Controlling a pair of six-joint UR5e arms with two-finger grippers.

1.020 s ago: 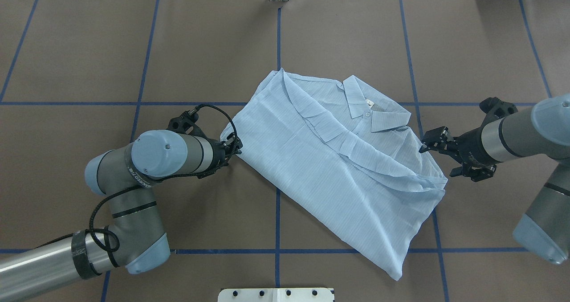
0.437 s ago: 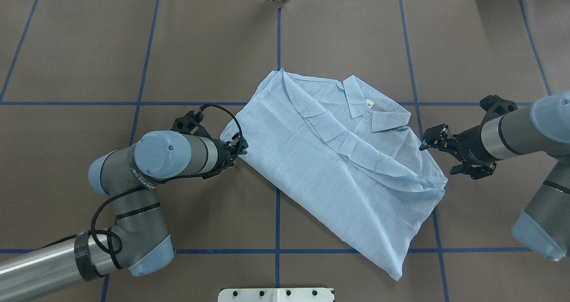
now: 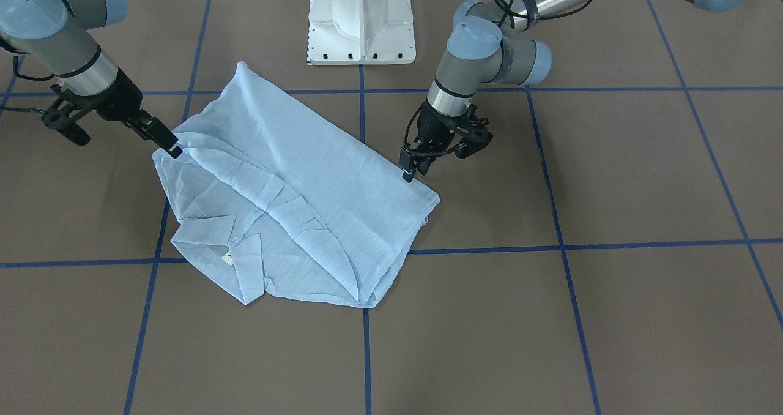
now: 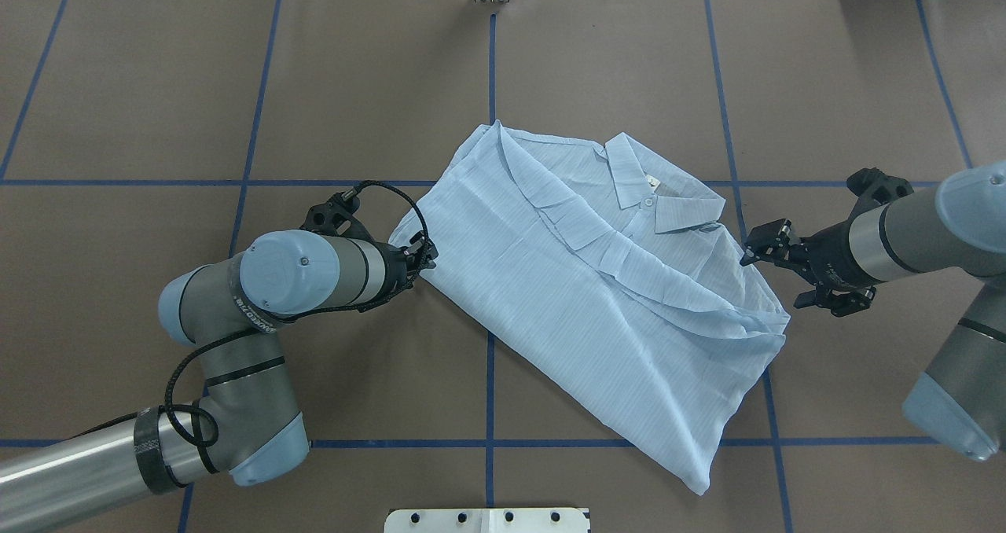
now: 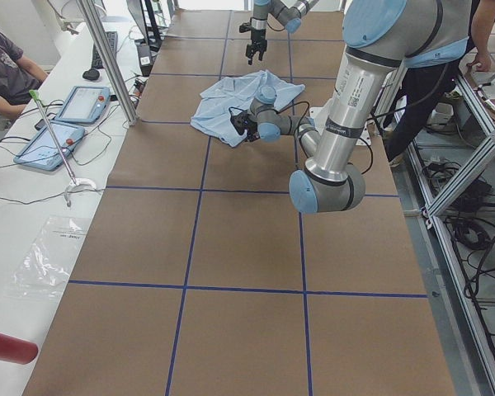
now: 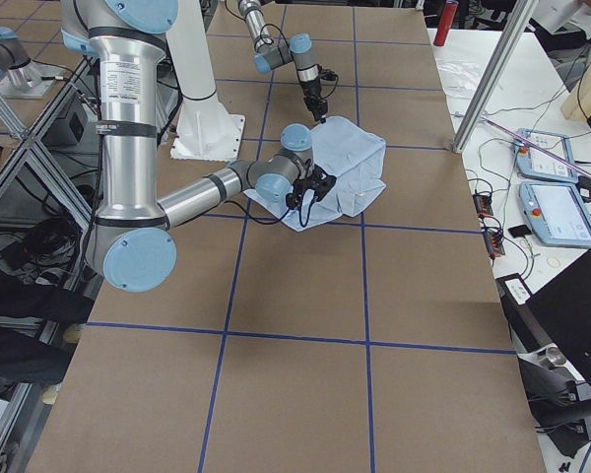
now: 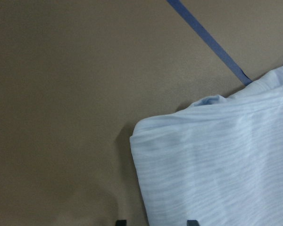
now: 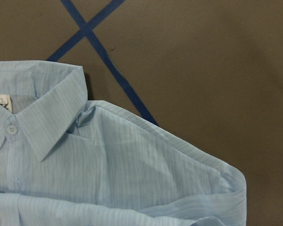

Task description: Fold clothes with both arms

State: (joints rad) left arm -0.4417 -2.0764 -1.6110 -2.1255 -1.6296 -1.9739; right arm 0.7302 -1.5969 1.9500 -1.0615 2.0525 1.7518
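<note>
The pale-blue striped shirt [image 4: 597,297] lies folded and slanted on the brown table, collar and white label toward the far side; it also shows in the front view [image 3: 293,201]. My left gripper [image 4: 422,255] is low at the shirt's left folded corner. In the left wrist view [image 7: 155,222] its two fingertips stand apart, astride the shirt's edge [image 7: 212,160]. My right gripper [image 4: 750,251] hovers at the shirt's right shoulder edge, seemingly open and empty. The right wrist view shows collar and shoulder [image 8: 108,165] and no fingers.
The white pedestal base [image 3: 361,20] stands just behind the shirt on my side. Blue tape lines [image 4: 489,69] grid the brown table. An operators' bench with tablets [image 5: 62,124] runs along the far table edge. A person [image 5: 4,70] sits there.
My left gripper has slid a little to the right, up to the shirt's folded corner. My right gripper has shifted slightly. The shirt has not moved.
</note>
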